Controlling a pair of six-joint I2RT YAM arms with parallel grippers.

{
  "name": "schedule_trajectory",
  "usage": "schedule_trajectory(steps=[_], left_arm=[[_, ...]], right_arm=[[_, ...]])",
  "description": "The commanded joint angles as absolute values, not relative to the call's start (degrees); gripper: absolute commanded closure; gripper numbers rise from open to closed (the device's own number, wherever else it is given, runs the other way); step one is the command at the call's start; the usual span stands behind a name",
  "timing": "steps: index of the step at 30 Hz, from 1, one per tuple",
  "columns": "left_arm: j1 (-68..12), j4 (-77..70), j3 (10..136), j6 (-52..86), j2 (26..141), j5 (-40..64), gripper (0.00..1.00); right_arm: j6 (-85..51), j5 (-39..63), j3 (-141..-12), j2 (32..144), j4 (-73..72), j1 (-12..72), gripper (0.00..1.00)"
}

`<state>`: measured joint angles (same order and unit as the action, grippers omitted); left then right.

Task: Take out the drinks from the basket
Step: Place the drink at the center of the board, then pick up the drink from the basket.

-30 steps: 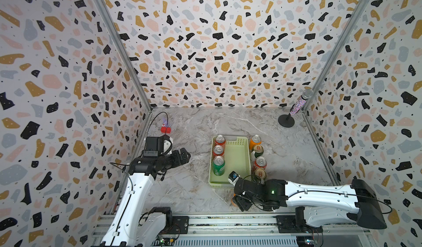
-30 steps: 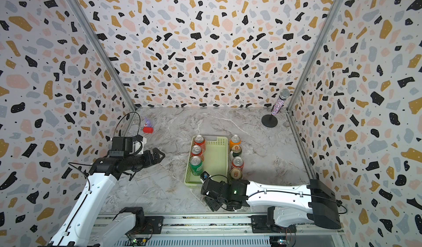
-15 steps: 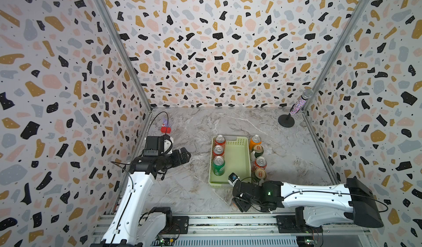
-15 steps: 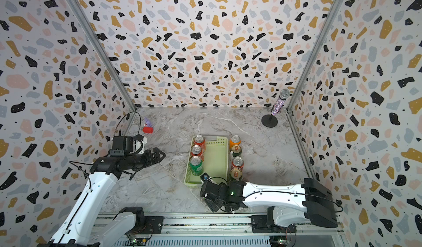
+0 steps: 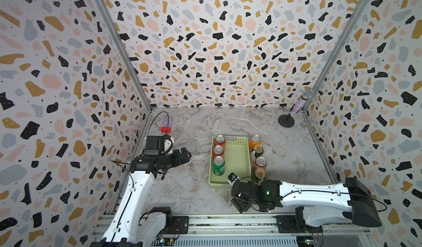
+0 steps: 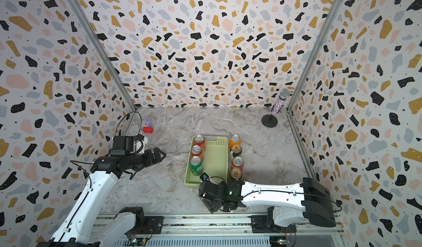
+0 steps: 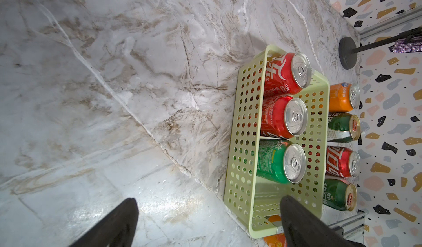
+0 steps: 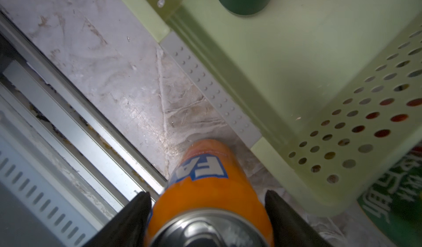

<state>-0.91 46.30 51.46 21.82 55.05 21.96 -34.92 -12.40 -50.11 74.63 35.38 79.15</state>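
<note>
The pale green basket (image 5: 237,161) holds two red cans (image 5: 219,140) (image 5: 218,150) and a bright green can (image 5: 218,165) along its left side. To its right, an orange can (image 5: 255,141), a dark green one (image 5: 258,150), a red one (image 5: 260,162) and another dark green one (image 5: 259,174) stand on the table. My right gripper (image 8: 207,202) is open around an orange can (image 8: 205,188) that stands upright on the table, just off the basket's near end. In both top views the arm hides this can. My left gripper (image 7: 207,209) hovers open and empty, left of the basket.
A glittery microphone on a round black stand (image 5: 286,121) is at the back right corner. A small red and purple toy (image 5: 165,128) lies at the back left. The metal rail (image 8: 80,124) runs close along the table's front edge beside the orange can.
My right gripper's fingers have come apart from the orange can and the arm has shifted slightly left. The left arm has moved slightly.
</note>
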Motion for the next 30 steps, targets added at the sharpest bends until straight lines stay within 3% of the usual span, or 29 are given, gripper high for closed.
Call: schedule_trajectory(steps=[1, 17, 30], left_arm=[[-0.6, 45.0, 50.8, 21.5, 54.8, 22.2, 0.00], [-0.6, 45.1, 50.8, 21.6, 54.4, 22.5, 0.00], [0.4, 45.4, 51.0, 21.7, 54.6, 19.7, 0.00]], right_arm=[[-35.3, -15.0, -52.6, 71.8, 37.5, 79.5, 0.09], [-32.6, -24.0, -62.9, 66.0, 46.3, 79.3, 0.00], [-31.2, -15.2, -77.6, 81.2, 46.4, 67.2, 0.01]])
